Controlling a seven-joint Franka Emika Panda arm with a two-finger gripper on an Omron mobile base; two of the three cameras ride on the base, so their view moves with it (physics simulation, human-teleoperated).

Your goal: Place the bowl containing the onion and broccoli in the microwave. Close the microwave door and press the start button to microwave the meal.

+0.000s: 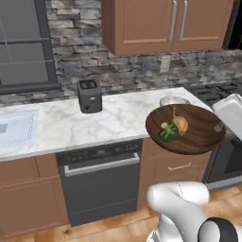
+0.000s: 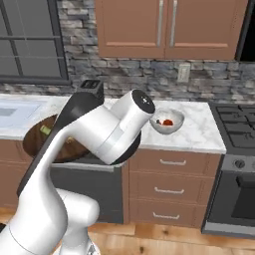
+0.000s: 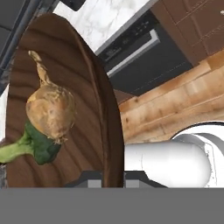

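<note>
The dark brown wooden bowl [image 1: 198, 137] hangs tilted in the air just off the counter's front edge, near the stove. Inside it lie the tan onion [image 1: 180, 124] and the green broccoli [image 1: 168, 133], touching each other. My gripper [image 1: 219, 126] is shut on the bowl's right rim. In the hand view the rim of the bowl [image 3: 109, 131] runs down between my gripper [image 3: 112, 181] fingers, with the onion [image 3: 50, 109] resting above the broccoli [image 3: 41, 148]. From the right base view the arm hides most of the bowl [image 2: 35, 142]. A black sliver of the microwave [image 1: 235, 23] shows above the stove; its door is out of view.
A dark grey toaster [image 1: 89, 96] stands at the back of the marble counter [image 1: 108, 118]. A small white bowl [image 2: 168, 122] with red pieces sits near the stove [image 2: 236, 122]. The sink [image 1: 16, 127] is at far left, the dishwasher [image 1: 101, 179] below the counter.
</note>
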